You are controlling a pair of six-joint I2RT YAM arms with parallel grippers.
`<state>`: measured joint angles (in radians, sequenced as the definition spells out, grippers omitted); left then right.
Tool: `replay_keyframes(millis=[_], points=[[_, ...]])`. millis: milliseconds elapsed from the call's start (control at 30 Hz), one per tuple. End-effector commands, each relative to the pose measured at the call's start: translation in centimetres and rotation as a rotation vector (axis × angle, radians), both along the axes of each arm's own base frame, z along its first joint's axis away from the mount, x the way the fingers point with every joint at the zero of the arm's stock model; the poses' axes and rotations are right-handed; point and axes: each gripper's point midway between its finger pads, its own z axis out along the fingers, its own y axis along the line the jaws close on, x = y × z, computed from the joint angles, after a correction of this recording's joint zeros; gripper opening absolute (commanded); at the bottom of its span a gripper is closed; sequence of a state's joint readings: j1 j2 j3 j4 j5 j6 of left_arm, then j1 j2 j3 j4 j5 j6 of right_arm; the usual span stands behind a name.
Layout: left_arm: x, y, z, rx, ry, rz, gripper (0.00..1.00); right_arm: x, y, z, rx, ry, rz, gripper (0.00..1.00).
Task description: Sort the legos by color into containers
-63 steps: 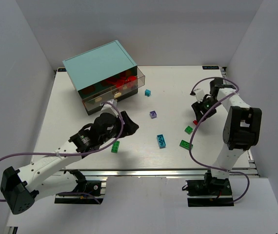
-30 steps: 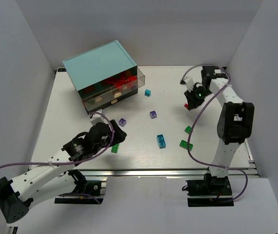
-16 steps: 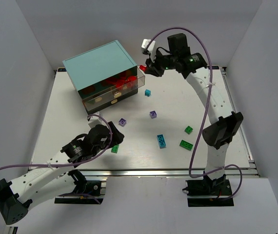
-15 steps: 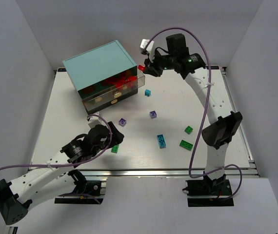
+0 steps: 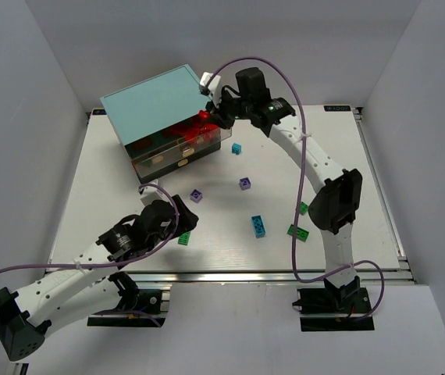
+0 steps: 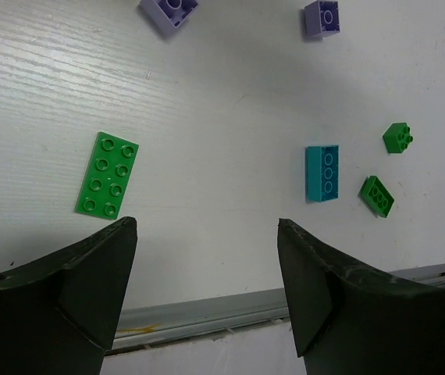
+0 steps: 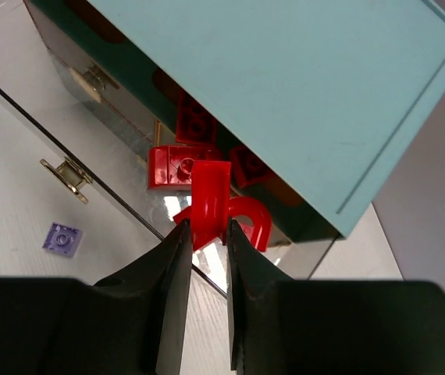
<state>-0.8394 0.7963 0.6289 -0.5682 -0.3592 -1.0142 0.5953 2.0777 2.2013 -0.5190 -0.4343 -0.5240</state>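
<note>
My right gripper (image 5: 211,117) is shut on a red lego (image 7: 209,199) and holds it over the open top drawer (image 5: 207,134) of the light-teal cabinet (image 5: 160,103), where other red legos (image 7: 174,166) lie. My left gripper (image 5: 190,223) is open and empty, low over the table's front left, beside a flat green lego (image 5: 184,235), which also shows in the left wrist view (image 6: 107,173). On the table lie two purple legos (image 5: 245,183) (image 5: 196,195), two cyan legos (image 5: 237,148) (image 5: 258,225) and two more green legos (image 5: 302,208) (image 5: 297,231).
The cabinet's lower drawers (image 5: 168,158) with cream knobs are shut. White walls enclose the table on three sides. The table's front rail (image 6: 207,316) lies just under my left gripper.
My right arm carried the red lego from the right side of the table across to the cabinet's open drawer. My left arm drew back toward the front left.
</note>
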Motion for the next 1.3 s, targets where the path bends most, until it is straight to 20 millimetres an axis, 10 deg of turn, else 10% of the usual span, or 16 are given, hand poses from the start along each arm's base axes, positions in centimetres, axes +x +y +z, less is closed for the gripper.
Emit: replay_keyframes(millis=[0, 167, 367, 633, 800, 933, 1267], points=[[0.4, 0.1, 0.8, -0.015, -0.022, 0.015, 0.82, 0.6, 1.1, 1.0, 0.042, -0.049, -0.018, 0.22], [0.3, 0.2, 0.8, -0.016, -0.022, 0.016, 0.83, 1.0, 1.2, -0.6, 0.018, -0.032, -0.035, 0.49], [0.4, 0.2, 0.9, -0.016, -0.028, 0.015, 0.83, 1.0, 1.2, 0.7, 0.048, -0.038, -0.045, 0.54], [0.1, 0.2, 0.3, -0.021, -0.024, 0.005, 0.6, -5.9, -0.9, 4.8, 0.178, -0.123, 0.258, 0.1], [0.2, 0.3, 0.8, -0.035, -0.049, 0.007, 0.38, -12.3, -3.3, -2.4, 0.054, -0.336, 0.552, 0.0], [0.4, 0.2, 1.0, -0.03, -0.057, 0.007, 0.34, -8.5, -2.2, -5.8, -0.053, -0.249, 0.42, 0.0], [0.4, 0.5, 1.3, -0.02, -0.056, 0.018, 0.39, 1.6, 2.1, -4.4, -0.12, -0.349, 0.1, 0.0]])
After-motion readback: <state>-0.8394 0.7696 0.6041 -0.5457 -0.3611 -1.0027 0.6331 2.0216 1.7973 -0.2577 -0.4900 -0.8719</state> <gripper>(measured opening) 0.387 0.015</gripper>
